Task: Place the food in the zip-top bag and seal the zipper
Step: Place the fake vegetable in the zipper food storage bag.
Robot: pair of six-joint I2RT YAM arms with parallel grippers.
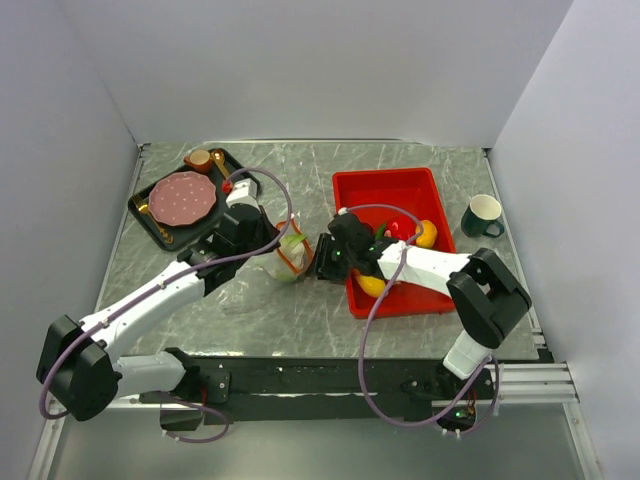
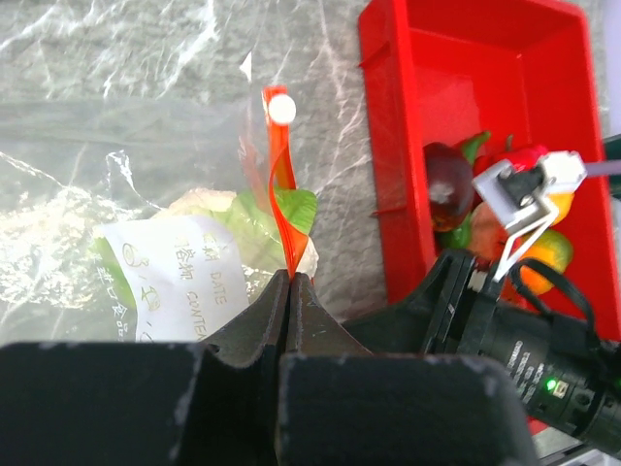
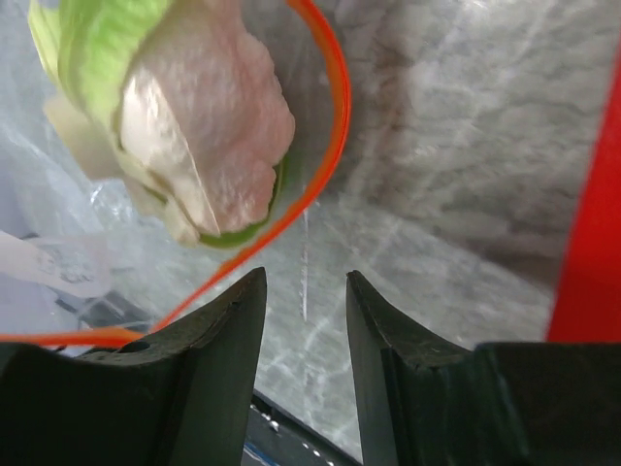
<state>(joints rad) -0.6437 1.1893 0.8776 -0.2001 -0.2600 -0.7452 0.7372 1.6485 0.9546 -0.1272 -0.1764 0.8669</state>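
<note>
**Pinching the zipper just left of the red tray**

The left hand (image 2: 291,282) is closed tight on the near end of the zipper (image 2: 279,180). The orange-red strip rises straight out from between its pressed-together fingertips. The strip edges the mouth of the clear bag (image 2: 107,155), which lies crumpled on the counter (image 1: 300,320) just left of the red tray (image 2: 388,146).

The mouth of the bag is spread into a loop. In the right wrist view the leafy vegetable (image 3: 213,126) sits inside that loop, within the bag and to one side of its white label (image 2: 175,277).

The right hand (image 3: 306,282) stands between the bag and the tray's left wall, pointing away from the tray toward the open mouth. Its fingers are partly apart. Only counter and a thin edge of clear film show in the gap, so it has hold of nothing. The vegetable lies just beyond its fingertips without touching them, and the zipper loop curves past its left finger.

The rest of the food lies in the tray:
- The yellow fruit (image 1: 372,285) is at the tray's near left corner, partly under the right arm.
- The orange (image 1: 428,235) is against the tray's right wall.
- The red piece (image 1: 400,228) is just beside the orange, toward the tray's middle.
- A dark purple piece (image 2: 448,184) rests against the tray's left wall.
</note>
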